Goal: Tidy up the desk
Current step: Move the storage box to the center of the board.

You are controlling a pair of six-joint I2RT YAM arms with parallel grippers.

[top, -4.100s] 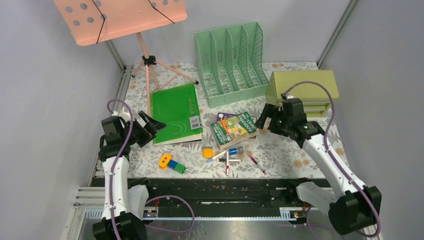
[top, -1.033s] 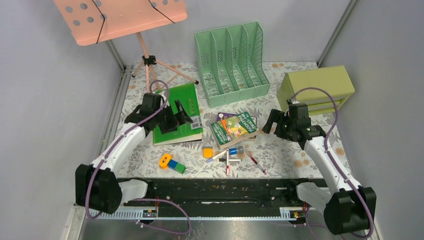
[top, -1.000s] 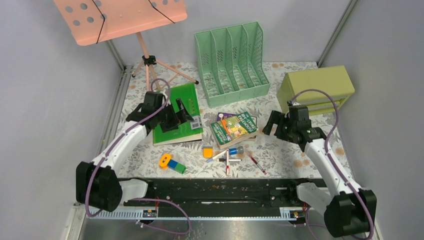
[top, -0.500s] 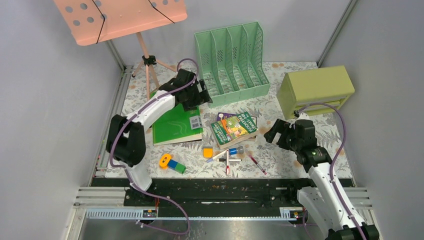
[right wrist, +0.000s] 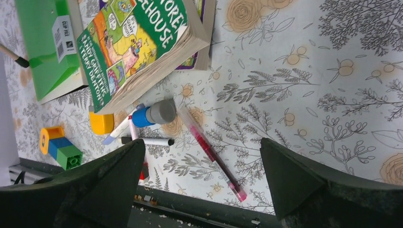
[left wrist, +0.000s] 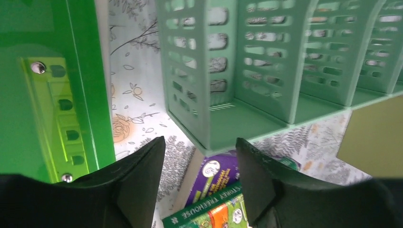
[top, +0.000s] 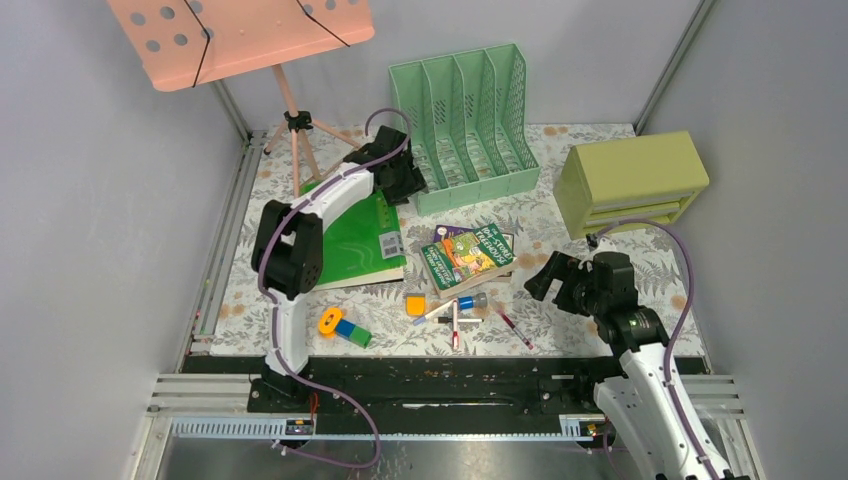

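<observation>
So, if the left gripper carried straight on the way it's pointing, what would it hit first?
Most likely the mint-green file organizer: the front corner of its leftmost slot lines up between the jaws of the left gripper in the wrist view. Depth is unclear, so it could graze the desk first.

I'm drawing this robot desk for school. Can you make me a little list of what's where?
desk: flowery cloth, messy
left gripper: open, at the front corner of the mint file rack
right gripper: open, over the desk near the pink pen
green folder: lying flat, left of the books
drawer box: back right
</observation>
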